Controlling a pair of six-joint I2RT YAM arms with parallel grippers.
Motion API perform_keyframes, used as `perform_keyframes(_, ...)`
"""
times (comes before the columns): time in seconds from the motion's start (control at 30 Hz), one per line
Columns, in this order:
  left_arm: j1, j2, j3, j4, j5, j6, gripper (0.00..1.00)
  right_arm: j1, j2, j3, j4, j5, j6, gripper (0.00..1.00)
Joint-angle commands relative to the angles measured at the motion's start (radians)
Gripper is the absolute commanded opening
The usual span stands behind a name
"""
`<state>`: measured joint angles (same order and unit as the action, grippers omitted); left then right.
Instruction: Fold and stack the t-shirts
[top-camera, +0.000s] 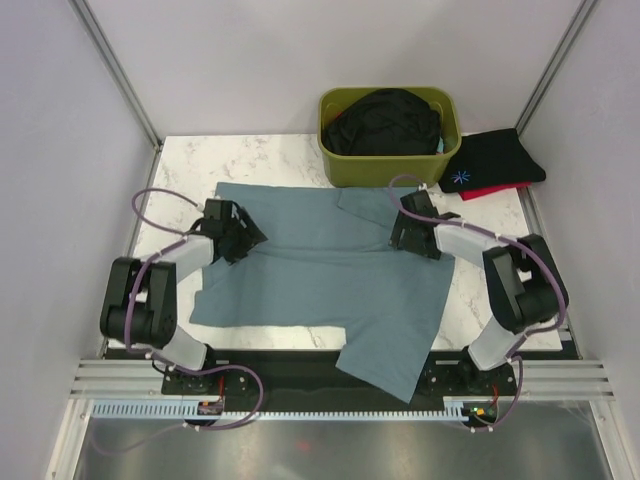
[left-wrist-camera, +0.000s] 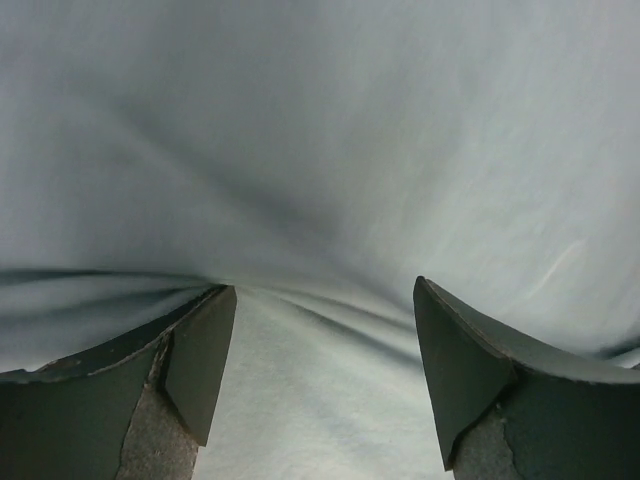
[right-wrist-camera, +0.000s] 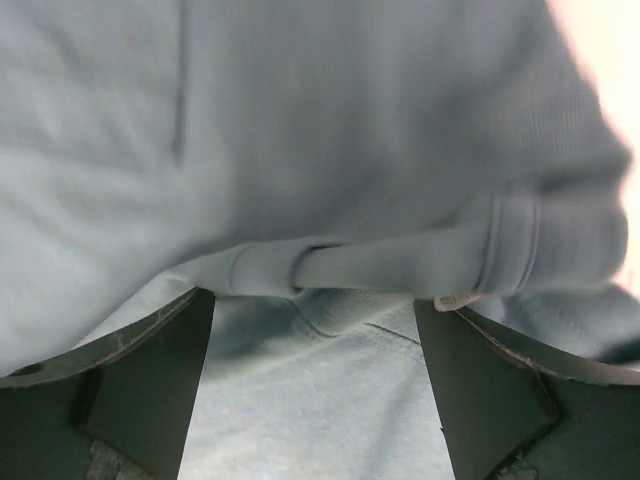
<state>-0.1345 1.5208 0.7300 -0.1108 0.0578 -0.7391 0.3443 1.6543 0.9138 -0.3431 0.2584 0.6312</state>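
A large dusty teal-blue t-shirt (top-camera: 320, 270) lies spread across the marble table, one corner hanging over the near edge. My left gripper (top-camera: 250, 238) rests on its left side, open; the left wrist view shows its fingers (left-wrist-camera: 195, 370) pressed into wrinkled cloth (left-wrist-camera: 330, 150). My right gripper (top-camera: 400, 235) sits on the shirt's upper right, open, and a rolled hem or collar fold (right-wrist-camera: 400, 265) lies just past its fingertips (right-wrist-camera: 150, 380). A folded black t-shirt with small blue print (top-camera: 492, 162) lies at the back right on a red one (top-camera: 490, 191). Another black t-shirt (top-camera: 385, 120) fills the bin.
The olive-green plastic bin (top-camera: 340, 165) stands at the back centre, just behind the teal shirt's far edge. Bare marble (top-camera: 190, 165) shows at the back left and along the right side. Frame posts and walls close in the table.
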Motion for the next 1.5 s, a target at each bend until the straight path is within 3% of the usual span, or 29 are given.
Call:
perform_keyframes(0.0, 0.015, 0.158, 0.118, -0.035, -0.001, 0.033, 0.8, -0.027, 0.139, 0.077, 0.023, -0.016, -0.025, 0.89)
perform_keyframes(0.2, 0.026, 0.305, 0.351, -0.087, 0.037, 0.029, 0.8, -0.091, 0.298, 0.394, -0.071, 0.005, -0.071, 0.89)
perform_keyframes(0.33, 0.026, 0.227, 0.419, -0.148, 0.03, 0.049, 0.81, -0.12, 0.282, 0.46, -0.106, 0.004, -0.102, 0.89)
perform_keyframes(0.53, 0.027, -0.077, 0.254, -0.233, -0.134, 0.055, 0.87, -0.123, 0.076, 0.367, -0.117, 0.011, -0.14, 0.92)
perform_keyframes(0.63, 0.027, -0.279, 0.088, -0.293, -0.199, 0.018, 0.84, -0.125, -0.046, 0.286, -0.123, 0.036, -0.142, 0.95)
perform_keyframes(0.8, 0.029, -0.584, -0.108, -0.384, -0.265, -0.023, 0.81, -0.105, -0.25, 0.147, -0.114, -0.043, -0.148, 0.96)
perform_keyframes(0.87, 0.033, -0.649, -0.171, -0.446, -0.338, -0.048, 0.8, -0.094, -0.313, 0.111, -0.112, -0.074, -0.145, 0.97)
perform_keyframes(1.0, 0.05, -0.797, -0.268, -0.458, -0.34, -0.132, 0.81, -0.077, -0.387, 0.022, -0.099, -0.159, -0.139, 0.97)
perform_keyframes(1.2, 0.122, -0.705, -0.303, -0.423, -0.297, -0.192, 0.82, -0.064, -0.447, -0.036, -0.096, -0.199, -0.149, 0.97)
perform_keyframes(1.33, 0.257, -0.598, -0.348, -0.356, -0.193, -0.155, 0.82, -0.064, -0.471, -0.053, -0.105, -0.188, -0.159, 0.97)
perform_keyframes(1.47, 0.289, -0.582, -0.35, -0.325, -0.174, -0.131, 0.79, -0.064, -0.479, -0.072, -0.105, -0.197, -0.156, 0.98)
